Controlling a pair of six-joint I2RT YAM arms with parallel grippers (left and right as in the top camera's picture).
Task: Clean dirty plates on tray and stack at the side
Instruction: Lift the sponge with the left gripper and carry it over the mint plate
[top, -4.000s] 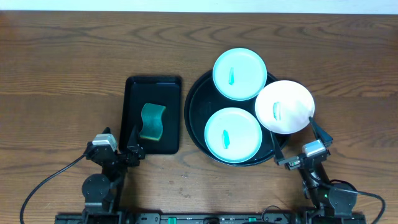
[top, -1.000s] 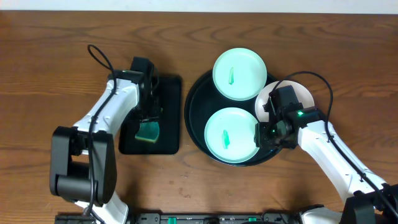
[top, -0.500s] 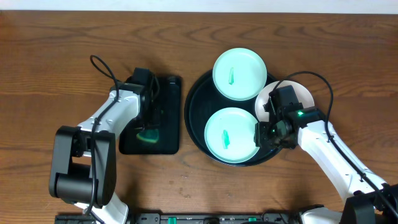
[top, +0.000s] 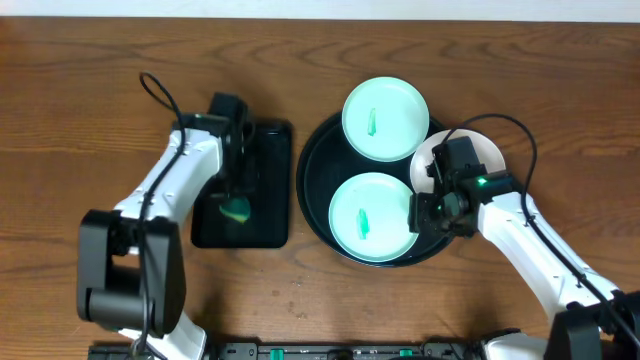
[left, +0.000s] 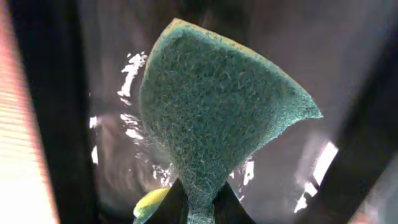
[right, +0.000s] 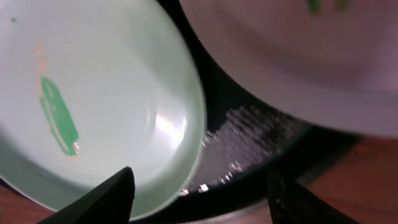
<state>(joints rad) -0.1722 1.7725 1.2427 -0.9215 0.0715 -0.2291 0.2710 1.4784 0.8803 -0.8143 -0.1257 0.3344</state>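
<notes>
Three dirty plates rest on the round black tray (top: 310, 190): a mint one (top: 386, 118) at the back, a mint one (top: 368, 218) in front, and a white one (top: 492, 152) on the right rim, partly under my right arm. Green smears mark the mint plates. My right gripper (top: 425, 214) is open low at the front plate's right edge; in the right wrist view that plate's (right: 106, 99) rim lies between the open gripper's (right: 200, 177) fingers, with the white plate (right: 311, 56) behind. My left gripper (top: 237, 205) is shut on a green sponge (left: 217, 106), pinched at its lower end.
A smaller rectangular black tray (top: 270, 150) lies left of the round tray, under the left gripper and sponge. Brown wooden table (top: 100, 100) extends all around. A black cable (top: 155, 90) loops off the left arm.
The left gripper has shut on the sponge, which now looks squeezed and smaller over the rectangular tray. The right gripper has stayed at the front plate's edge, its jaws now narrower.
</notes>
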